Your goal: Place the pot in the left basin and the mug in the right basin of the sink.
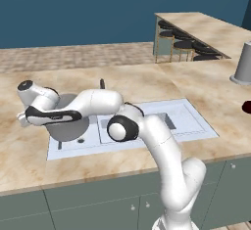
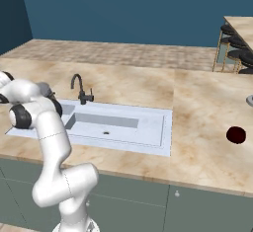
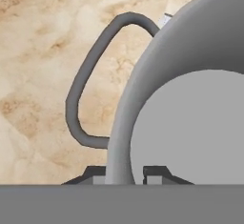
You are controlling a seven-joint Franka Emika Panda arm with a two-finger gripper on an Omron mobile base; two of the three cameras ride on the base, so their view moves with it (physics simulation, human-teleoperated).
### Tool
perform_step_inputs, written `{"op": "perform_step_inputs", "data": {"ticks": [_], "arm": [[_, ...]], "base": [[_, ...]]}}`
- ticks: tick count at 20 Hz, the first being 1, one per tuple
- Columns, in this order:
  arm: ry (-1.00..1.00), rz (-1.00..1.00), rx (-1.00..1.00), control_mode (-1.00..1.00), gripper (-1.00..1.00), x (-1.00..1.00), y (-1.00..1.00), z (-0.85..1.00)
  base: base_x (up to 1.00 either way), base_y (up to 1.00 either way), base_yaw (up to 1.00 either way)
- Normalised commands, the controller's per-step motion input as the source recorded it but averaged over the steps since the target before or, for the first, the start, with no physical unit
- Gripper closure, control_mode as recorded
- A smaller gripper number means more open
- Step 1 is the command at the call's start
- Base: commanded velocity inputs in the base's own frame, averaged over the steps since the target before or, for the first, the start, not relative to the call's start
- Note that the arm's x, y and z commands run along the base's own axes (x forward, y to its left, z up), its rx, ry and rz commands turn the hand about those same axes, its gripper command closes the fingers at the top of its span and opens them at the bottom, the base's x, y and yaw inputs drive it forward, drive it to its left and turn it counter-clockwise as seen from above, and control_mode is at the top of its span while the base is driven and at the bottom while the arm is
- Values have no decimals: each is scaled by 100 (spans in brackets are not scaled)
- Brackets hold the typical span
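The grey pot sits at the left basin of the white sink, partly hidden under my forearm. In the hand view the pot looms large, its loop handle hanging over the marble counter. My gripper straddles the pot's rim, one fingertip inside and one outside, open around the wall. I cannot tell whether the pot rests on the basin floor. The right basin holds nothing. The dark red mug stands on the counter far to the right of the sink.
A slim black faucet rises behind the sink. A tall grey cylinder stands at the counter's far right. Black stools line a side counter beyond. Bare marble lies between the sink and the mug.
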Motion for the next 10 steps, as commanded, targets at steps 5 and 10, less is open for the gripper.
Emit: {"op": "perform_step_inputs", "data": {"ticks": [5,10], "arm": [[0,-7,1,-100,100,-26,-40,-58],[0,-6,4,-100,100,-26,-73,-51]], "base": [[0,0,0],[0,0,0]]}}
